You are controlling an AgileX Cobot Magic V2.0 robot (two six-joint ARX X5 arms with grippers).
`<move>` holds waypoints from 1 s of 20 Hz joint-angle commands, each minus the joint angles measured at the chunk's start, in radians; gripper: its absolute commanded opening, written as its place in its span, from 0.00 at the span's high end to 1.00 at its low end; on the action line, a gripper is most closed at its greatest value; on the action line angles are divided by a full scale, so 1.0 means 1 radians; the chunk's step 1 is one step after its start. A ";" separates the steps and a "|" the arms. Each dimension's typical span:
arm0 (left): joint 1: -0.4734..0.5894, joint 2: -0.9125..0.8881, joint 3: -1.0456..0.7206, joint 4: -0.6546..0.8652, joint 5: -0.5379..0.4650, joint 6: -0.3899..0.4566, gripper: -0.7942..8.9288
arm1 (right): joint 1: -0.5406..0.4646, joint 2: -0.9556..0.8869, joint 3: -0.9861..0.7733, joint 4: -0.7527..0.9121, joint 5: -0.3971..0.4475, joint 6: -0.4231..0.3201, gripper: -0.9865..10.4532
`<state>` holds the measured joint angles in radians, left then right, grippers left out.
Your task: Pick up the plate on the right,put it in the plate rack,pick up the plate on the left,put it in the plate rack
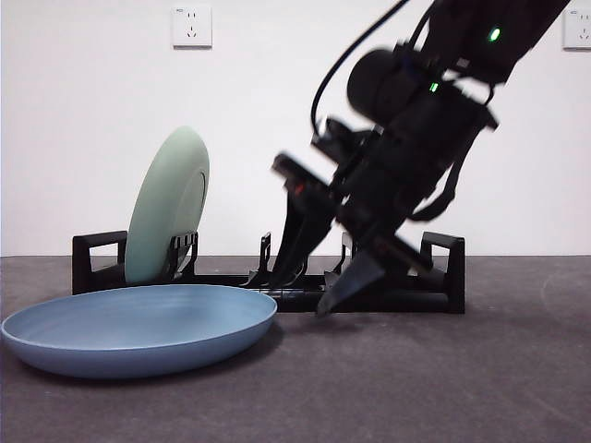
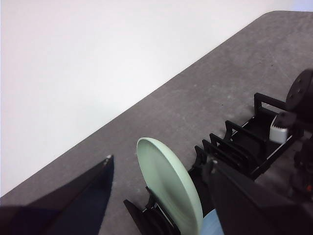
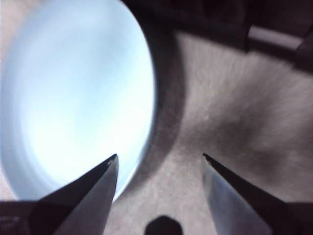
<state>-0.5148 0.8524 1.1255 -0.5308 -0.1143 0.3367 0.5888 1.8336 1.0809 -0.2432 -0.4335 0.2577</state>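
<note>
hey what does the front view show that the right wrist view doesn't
Only the front view shows the pale green plate standing upright in the plate rack, plus two wall sockets. Only the right wrist view looks down between the right claw's open, empty jaws at bare table. Both show the blue plate lying flat on the table, and that arm low beside it.

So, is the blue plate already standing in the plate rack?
No, the blue plate lies flat on the table in front of the plate rack; only the green plate stands there.
</note>
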 commanded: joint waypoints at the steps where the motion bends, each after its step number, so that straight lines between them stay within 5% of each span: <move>1: -0.005 0.001 -0.004 0.001 -0.002 0.008 0.60 | 0.013 0.043 0.011 0.034 -0.025 0.015 0.70; 5: -0.005 0.006 -0.004 -0.023 -0.017 0.008 0.60 | 0.028 0.082 0.011 0.053 -0.032 0.025 0.74; 8: -0.005 0.018 -0.004 -0.040 -0.017 0.008 0.60 | 0.030 0.083 0.011 0.053 -0.031 0.039 0.92; 16: -0.013 0.044 -0.004 -0.055 -0.008 0.008 0.60 | 0.027 -0.009 0.011 -0.063 -0.025 0.055 0.92; 20: -0.066 0.050 -0.004 -0.068 0.089 0.009 0.60 | 0.025 -0.141 0.011 -0.106 0.097 0.040 0.92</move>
<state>-0.5774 0.8997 1.1255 -0.5999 -0.0341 0.3401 0.6140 1.6928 1.0931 -0.3527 -0.3359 0.3054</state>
